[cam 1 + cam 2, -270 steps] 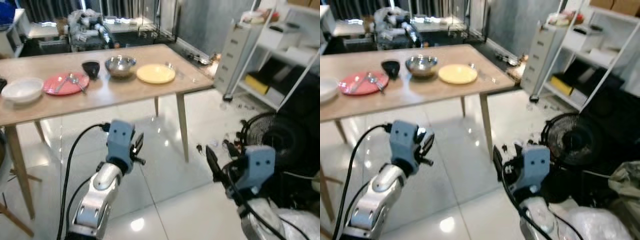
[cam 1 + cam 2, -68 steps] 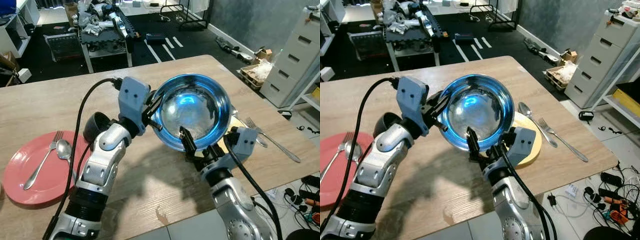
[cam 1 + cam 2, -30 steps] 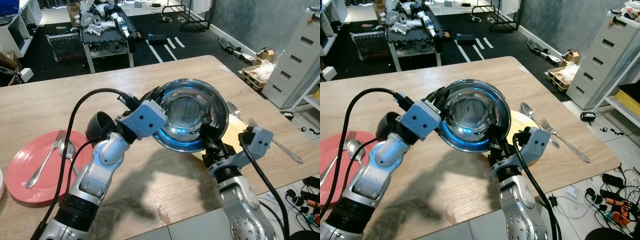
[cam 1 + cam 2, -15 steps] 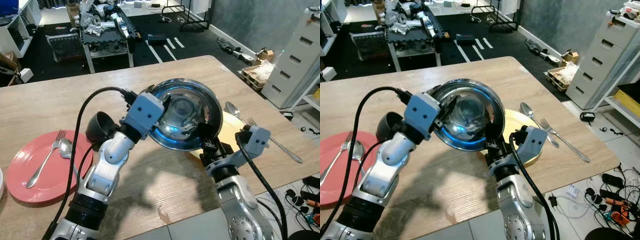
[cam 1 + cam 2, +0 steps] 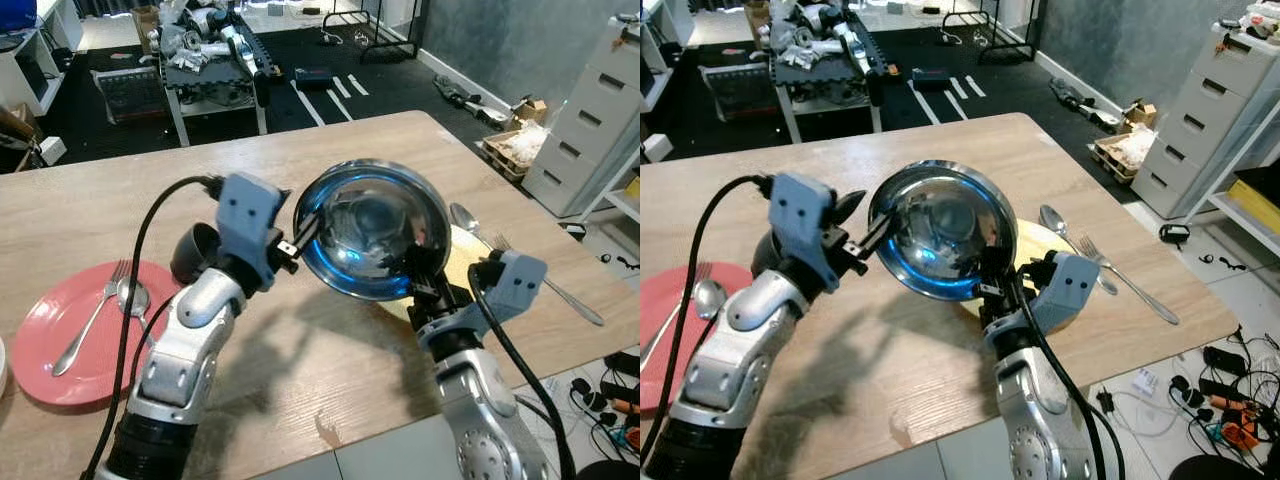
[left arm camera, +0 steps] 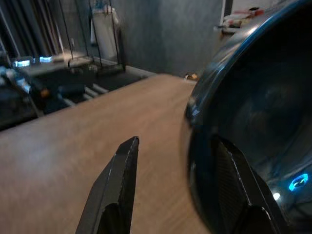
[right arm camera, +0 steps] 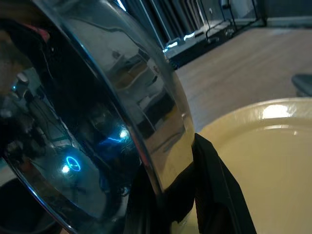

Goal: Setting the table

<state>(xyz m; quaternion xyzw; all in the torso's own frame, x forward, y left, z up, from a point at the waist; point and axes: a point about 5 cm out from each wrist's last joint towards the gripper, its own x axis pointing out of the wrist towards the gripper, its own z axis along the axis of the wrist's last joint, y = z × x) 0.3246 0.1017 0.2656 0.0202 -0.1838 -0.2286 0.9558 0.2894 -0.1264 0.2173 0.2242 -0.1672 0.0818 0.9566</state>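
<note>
1. Above the wooden table [image 5: 90, 210], my right gripper [image 5: 425, 283] holds the steel bowl [image 5: 370, 228] in the air, tilted so its hollow faces the head camera.
2. My right fingers [image 7: 214, 180] are clamped on the bowl's rim, one finger on the outside and the other inside, as my right wrist view shows.
3. My left gripper [image 5: 300, 235] sits just beside the bowl's left edge with its fingers [image 6: 114, 187] spread apart; in my left wrist view one finger lies against the bowl's wall, but I cannot tell whether it truly touches.
4. Under and behind the bowl lies the yellow plate [image 5: 1040, 255], flat on the table, close below my right gripper.
5. A spoon [image 5: 1058, 225] and a fork [image 5: 1130, 285] lie side by side to the right of the yellow plate.
6. A black cup [image 5: 192, 253] stands behind my left arm.
7. At the table's left lies a red plate [image 5: 50, 345] carrying a second fork [image 5: 85, 315] and a second spoon [image 5: 127, 295].
</note>
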